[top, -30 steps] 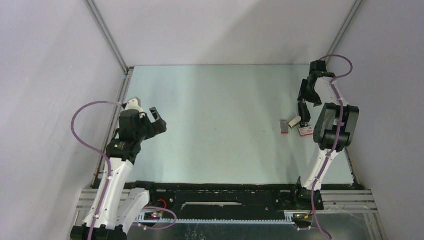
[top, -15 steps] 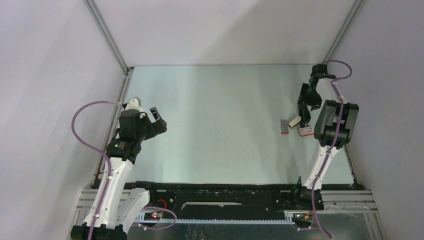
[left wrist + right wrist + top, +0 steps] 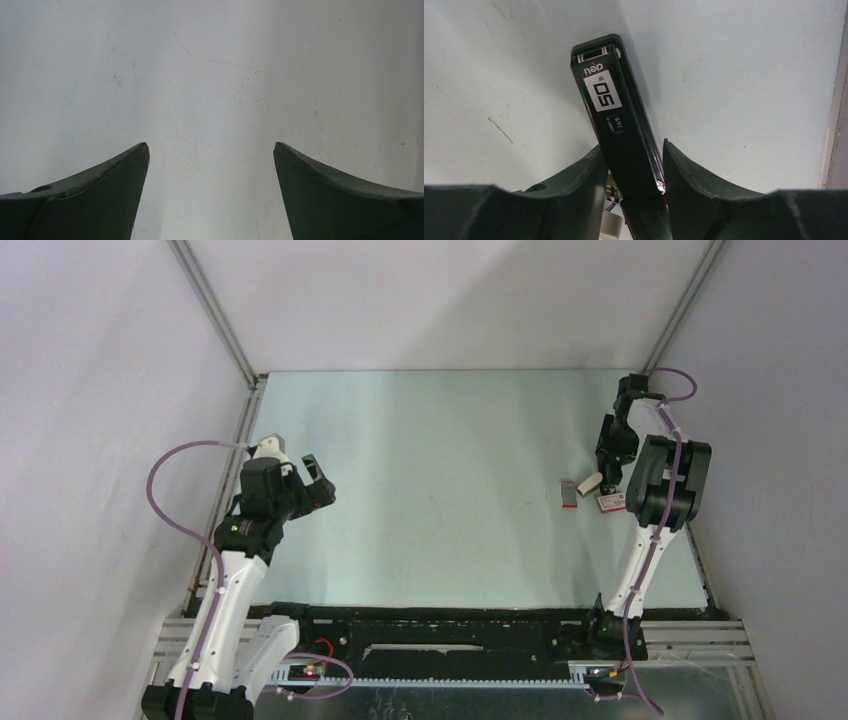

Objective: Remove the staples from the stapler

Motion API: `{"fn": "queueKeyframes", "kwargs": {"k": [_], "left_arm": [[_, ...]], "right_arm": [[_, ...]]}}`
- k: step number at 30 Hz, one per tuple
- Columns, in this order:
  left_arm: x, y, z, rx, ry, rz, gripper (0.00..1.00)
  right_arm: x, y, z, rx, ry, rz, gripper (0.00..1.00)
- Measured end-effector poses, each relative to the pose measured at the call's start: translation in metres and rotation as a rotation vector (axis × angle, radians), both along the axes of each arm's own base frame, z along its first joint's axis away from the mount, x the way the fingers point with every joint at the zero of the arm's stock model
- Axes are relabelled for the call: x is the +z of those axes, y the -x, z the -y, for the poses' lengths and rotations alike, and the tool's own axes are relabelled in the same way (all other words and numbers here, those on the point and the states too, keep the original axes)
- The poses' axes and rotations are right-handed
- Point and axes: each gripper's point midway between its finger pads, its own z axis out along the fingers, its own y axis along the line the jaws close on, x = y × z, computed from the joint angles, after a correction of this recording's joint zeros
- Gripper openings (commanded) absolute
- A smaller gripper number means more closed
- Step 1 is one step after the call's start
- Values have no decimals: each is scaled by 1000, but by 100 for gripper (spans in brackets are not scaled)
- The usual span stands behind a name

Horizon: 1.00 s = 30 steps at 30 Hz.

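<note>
Checking occlusions first: in the top view the long, thin black stapler (image 3: 610,95) cannot be told apart from the black right gripper (image 3: 607,472) near the right edge of the pale green table (image 3: 430,460). The right wrist view cuts off the stapler's lower end behind the fingers. A small pale, silvery bit shows beneath it there, too hidden to identify. Staples: not made out in any view.

Change against one second ago: the right arm's wrist joint has drawn toward the front and nearer its forearm, while its fingertips stay over about the same spot. Left arm, red-and-white box (image 3: 611,503), grey tray (image 3: 569,494) and a small whitish piece (image 3: 590,481) between them are unmoved.

Stapler: glossy black, rounded far end with a silvery slot, white label reading "50", small "24/6" mark below it. It tilts slightly left in the wrist view. The right fingers are clamped against both of its long sides, over the table by the right edge.

Left gripper (image 3: 210,145): fingers spread wide, nothing between them, above bare scratched table near the left edge.
</note>
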Motion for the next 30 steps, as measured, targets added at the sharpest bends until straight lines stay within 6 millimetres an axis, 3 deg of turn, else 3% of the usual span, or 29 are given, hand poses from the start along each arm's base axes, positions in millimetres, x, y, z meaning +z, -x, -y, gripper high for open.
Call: {"fn": "queueKeyframes", "kwargs": {"k": [9,14,17,19,23,26,30], "left_arm": [[1,0,0,1,0,4,100],[2,1,0,1,0,10,100],[2,1,0,1,0,10,100],[2,1,0,1,0,10,100],[2,1,0,1,0,10,100],[2,1,0,2,0,10,100],[2,1,-1,5,-2,10,100]], "right_arm": [[3,-5,0,-5,-2,18,32],[5,-8,2,-9,34,26,16],[10,-10,6,-15,84,29,2],[17,-12,10,-21,129,40,0],[46,-19,16,-33,236,91,0],[88,-28,14,-31,333,189,0],[142,-46,-24,42,406,345,0]]}}
